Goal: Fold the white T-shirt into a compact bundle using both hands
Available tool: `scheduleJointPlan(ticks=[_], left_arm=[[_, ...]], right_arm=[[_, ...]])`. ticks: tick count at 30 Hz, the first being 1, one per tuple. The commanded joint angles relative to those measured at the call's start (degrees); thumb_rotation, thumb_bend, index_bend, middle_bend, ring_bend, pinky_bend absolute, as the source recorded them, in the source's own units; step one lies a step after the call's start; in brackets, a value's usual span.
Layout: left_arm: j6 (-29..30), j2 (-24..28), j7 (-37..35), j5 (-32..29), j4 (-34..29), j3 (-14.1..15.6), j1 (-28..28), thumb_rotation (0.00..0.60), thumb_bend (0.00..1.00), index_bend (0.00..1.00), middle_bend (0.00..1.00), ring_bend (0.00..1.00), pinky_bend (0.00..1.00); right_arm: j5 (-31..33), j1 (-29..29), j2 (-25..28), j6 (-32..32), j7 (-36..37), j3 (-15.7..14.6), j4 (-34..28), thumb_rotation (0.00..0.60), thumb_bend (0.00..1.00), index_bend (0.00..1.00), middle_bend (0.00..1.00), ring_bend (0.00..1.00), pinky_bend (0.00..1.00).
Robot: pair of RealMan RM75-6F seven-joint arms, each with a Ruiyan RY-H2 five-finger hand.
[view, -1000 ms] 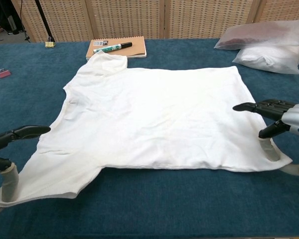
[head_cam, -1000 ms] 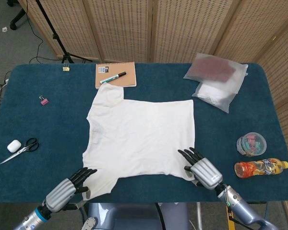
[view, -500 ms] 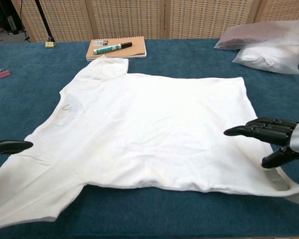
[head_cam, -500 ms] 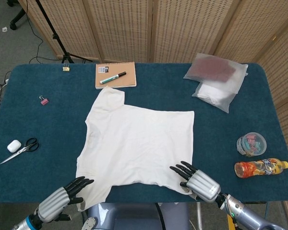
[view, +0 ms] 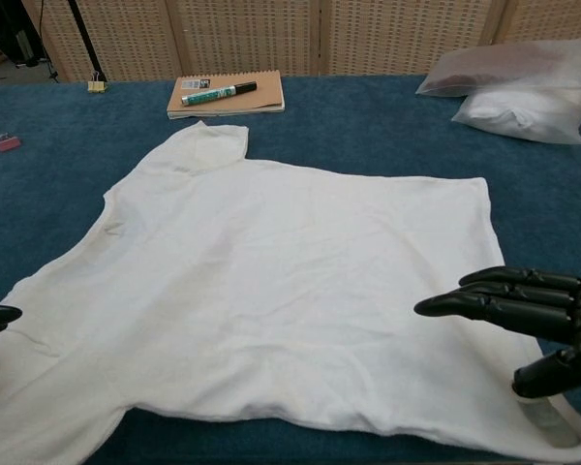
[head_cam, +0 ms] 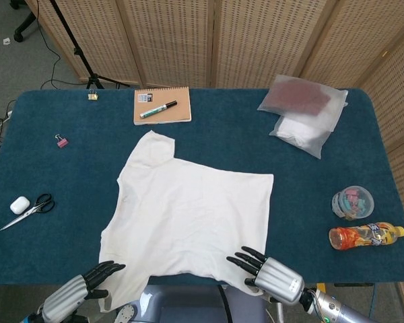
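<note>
Shirt (head_cam: 192,215): lying flat, no fold yet.
Right hand (head_cam: 269,276): you are pinching the near right corner.
Left hand (head_cam: 77,291): grip unclear.

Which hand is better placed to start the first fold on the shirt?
Probably right. The right hand is fully in view, resting on the T-shirt's near hem corner. The left hand sits at the near sleeve, mostly out of the chest view.

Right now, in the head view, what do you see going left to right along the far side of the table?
Gold clip → notebook with a marker on it → two plastic bags, stacked.
</note>
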Motion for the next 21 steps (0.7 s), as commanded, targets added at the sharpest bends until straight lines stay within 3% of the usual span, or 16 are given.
scheduleJointPlan(ticks=[1, 6, 10, 16, 21], left_arm=[[-0.24, 0.65, -0.55, 0.67, -0.98, 0.78, -0.16, 0.600, 0.51, 0.70, 0.00, 0.00, 0.00], [-0.58, 1.36, -0.86, 1.72, -2.04, 1.73, -0.19, 0.600, 0.51, 0.70, 0.00, 0.00, 0.00], [-0.55, 1.42, -0.41, -0.27, -3.36, -0.32, -0.14, 0.600, 0.51, 0.70, 0.00, 0.00, 0.00], [-3.15, 1.84, 0.50, -6.04, -7.54, -4.78, -1.06, 0.600, 0.51, 0.70, 0.00, 0.00, 0.00], [-8.39, 3.66, 1.01, -13.77, -14.19, -11.63, -4.72, 0.600, 0.52, 0.70, 0.00, 0.00, 0.00]], right_arm=[[-0.65, 0.01, 0.27, 0.24, -0.53, -0.33, -0.35, 0.600, 0.47, 0.70, 0.01, 0.00, 0.00], [-1.57, -0.24, 0.65, 0.67, -1.19, -0.92, -0.99, 0.600, 0.47, 0.70, 0.01, 0.00, 0.00], [0.79, -0.66, -0.06, 0.29, -0.58, 0.13, -0.52, 0.600, 0.47, 0.70, 0.01, 0.00, 0.00], [5.99, -0.50, -0.26, -0.61, 1.31, 3.10, -0.32, 0.600, 0.47, 0.70, 0.01, 0.00, 0.00], [13.58, 0.53, 0.17, -2.81, 5.19, 7.41, -0.06, 0.600, 0.47, 0.70, 0.01, 0.00, 0.00]])
